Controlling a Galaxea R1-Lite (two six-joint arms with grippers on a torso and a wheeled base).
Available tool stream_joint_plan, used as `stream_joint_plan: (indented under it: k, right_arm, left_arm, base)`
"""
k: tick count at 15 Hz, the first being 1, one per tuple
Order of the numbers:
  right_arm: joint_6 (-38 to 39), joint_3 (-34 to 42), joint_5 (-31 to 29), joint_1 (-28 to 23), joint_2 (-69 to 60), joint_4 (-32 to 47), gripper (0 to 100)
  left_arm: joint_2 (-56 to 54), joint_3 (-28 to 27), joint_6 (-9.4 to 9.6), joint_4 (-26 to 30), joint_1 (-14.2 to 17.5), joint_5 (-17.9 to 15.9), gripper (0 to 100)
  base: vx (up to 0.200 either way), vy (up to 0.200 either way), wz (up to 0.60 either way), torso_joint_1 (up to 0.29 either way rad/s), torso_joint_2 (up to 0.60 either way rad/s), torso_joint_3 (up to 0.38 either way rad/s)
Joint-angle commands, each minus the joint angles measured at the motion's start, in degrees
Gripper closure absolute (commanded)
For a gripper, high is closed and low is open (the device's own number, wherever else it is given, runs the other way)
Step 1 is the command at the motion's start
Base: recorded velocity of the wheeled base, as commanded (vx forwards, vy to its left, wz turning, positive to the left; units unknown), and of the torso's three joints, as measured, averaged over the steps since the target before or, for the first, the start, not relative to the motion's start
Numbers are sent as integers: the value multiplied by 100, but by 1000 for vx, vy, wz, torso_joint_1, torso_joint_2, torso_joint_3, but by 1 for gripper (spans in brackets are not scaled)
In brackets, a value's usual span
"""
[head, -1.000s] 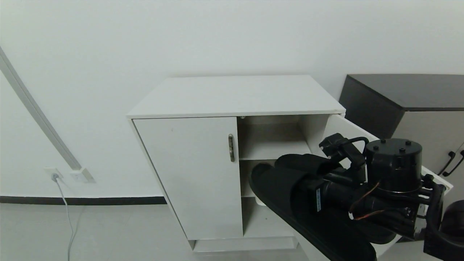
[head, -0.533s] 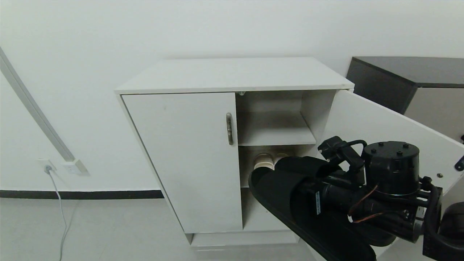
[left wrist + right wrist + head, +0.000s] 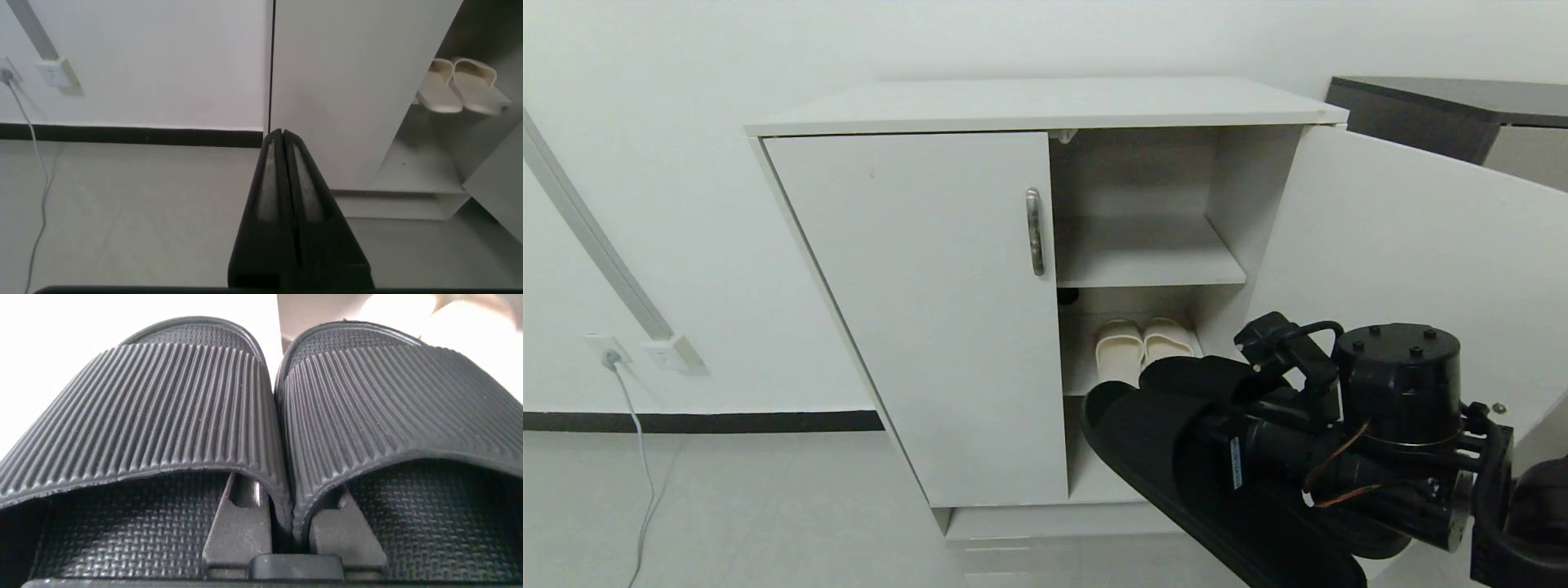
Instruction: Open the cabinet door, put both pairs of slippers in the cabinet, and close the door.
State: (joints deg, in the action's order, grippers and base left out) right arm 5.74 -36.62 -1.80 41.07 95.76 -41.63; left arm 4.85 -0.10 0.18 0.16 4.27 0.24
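Two black slippers (image 3: 1176,441) are nearest, side by side with toes toward the cabinet (image 3: 1045,102). The right end effector (image 3: 288,523) is pinching them: one finger sits under each strap, and the two inner strap edges are squeezed between the fingers. The left end effector (image 3: 283,143) has its fingers pressed together on nothing and hangs low over the floor (image 3: 122,212), in front of the closed door (image 3: 915,310).

The step in hand, as I judge it, is to carry this black pair into the open right half. To do it well, the soles should stay level and the toes go in first, passing between the edge of the closed door and the open door (image 3: 1405,269) without brushing either. The bottom compartment (image 3: 1094,482) looks free and is close to the present height, so it seems the easier target. The pinch should be released only when both soles rest on a board, or one slipper may drop out.

Farther in, two pale slippers (image 3: 1143,347) lie on the middle shelf (image 3: 1078,359), toes inward, and they should not be pushed. The upper shelf (image 3: 1143,257) carries nothing that I can see.

The count: two pairs, four slippers; two doors, one open and one shut; one handle (image 3: 1034,231); three compartments in the open half
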Motion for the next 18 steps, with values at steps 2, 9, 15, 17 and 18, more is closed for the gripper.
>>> stream_joint_plan:
  k: [2,9,15,17,18]
  right_arm:
    - [-73,23,-4,15,22,-38,100]
    - [-161,-29,-488,147,110,-196,100]
    - [-126,-812,-2448,534,664,-144,100]
    - [-152,-812,-2606,481,620,-29,100]
    - [-152,-820,-2623,455,602,76,100]
  left_arm:
    - [-2,1,-1,2,4,2,100]
    - [7,1,-1,2,4,2,100]
    - [-2,1,-1,2,4,2,100]
    - [-2,1,-1,2,4,2,100]
    - [-2,1,-1,2,4,2,100]
  base:
    - [0,0,0,-2,395,386]
    - [0,0,0,0,55,49]
    - [0,0,0,0,0,0]
    - [0,0,0,0,0,0]
    - [0,0,0,0,0,0]
